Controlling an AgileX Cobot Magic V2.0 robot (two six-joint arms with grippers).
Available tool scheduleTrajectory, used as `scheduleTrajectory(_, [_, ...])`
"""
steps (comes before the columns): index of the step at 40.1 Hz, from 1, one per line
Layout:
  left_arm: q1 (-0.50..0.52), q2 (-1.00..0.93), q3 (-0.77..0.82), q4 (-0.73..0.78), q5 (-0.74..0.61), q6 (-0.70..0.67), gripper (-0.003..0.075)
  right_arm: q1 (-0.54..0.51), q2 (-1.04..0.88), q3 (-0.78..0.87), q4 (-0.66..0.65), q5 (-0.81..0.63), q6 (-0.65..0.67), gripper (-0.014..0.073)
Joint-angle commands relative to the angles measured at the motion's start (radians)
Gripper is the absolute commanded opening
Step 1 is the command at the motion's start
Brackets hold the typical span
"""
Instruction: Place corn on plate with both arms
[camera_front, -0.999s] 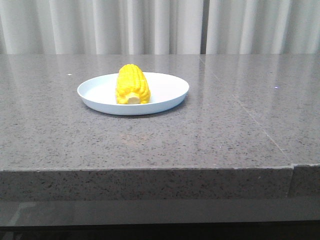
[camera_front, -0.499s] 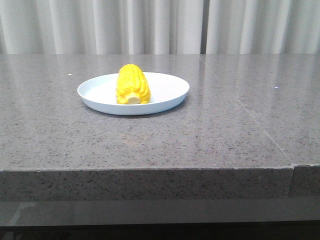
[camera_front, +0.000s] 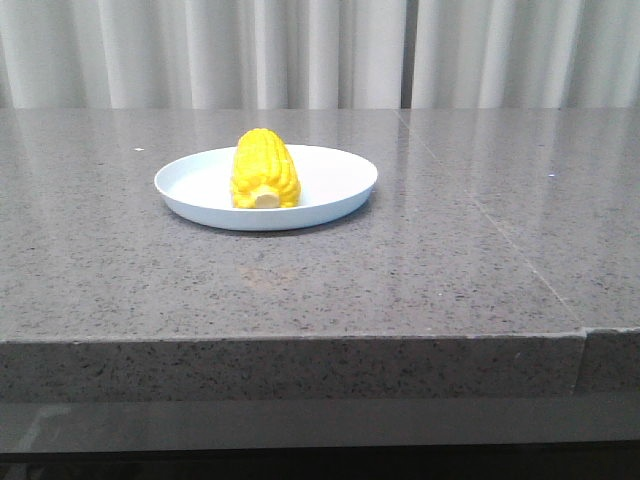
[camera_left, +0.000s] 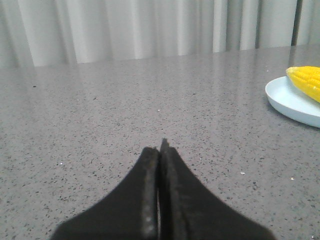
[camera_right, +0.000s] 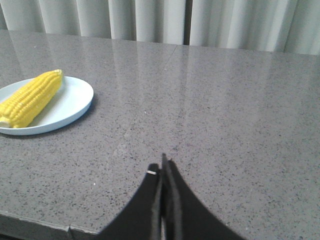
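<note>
**One corn cob lies on the plate, both grippers closed and apart from it**

One grey speckled stone surface (camera_front: 420, 270) fills the front view, backed by pale curtains (camera_front: 320, 50). On it sits the round pale blue-white plate (camera_front: 200, 190), left of centre and toward the far side. The yellow corn (camera_front: 265, 168) lies inside the plate, its pale stub end facing the camera. Neither arm shows in the front view. In the wrist views, the left gripper (camera_left: 160, 150) has its dark fingers pressed together with nothing between them, well apart from the plate; the right gripper (camera_right: 162, 167) is likewise closed and empty, near the surface's front edge.
</note>
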Motion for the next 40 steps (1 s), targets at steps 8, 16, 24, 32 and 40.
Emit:
scheduleTrajectory(8, [-0.006,-0.020,0.002,-0.006,-0.088,-0.010,-0.0020,-0.104,0.010,0.166,-0.015,-0.302,-0.011,-0.0090])
scheduleTrajectory(16, [-0.006,-0.020,0.002,-0.006,-0.088,-0.010,-0.0020,-0.215,0.010,0.278,-0.014,-0.320,-0.011,-0.0090])
scheduleTrajectory(24, [-0.006,-0.020,0.002,-0.006,-0.088,-0.010,-0.0020,-0.226,-0.036,0.333,-0.014,-0.311,-0.011,-0.0090])
scheduleTrajectory(32, [-0.006,-0.020,0.002,-0.006,-0.088,-0.010,-0.0020,-0.226,-0.117,0.333,-0.014,-0.275,-0.011,-0.0090])
scheduleTrajectory(40, [-0.006,-0.020,0.002,-0.006,-0.088,-0.010,-0.0020,-0.226,-0.114,0.333,-0.014,-0.280,-0.011,-0.0090])
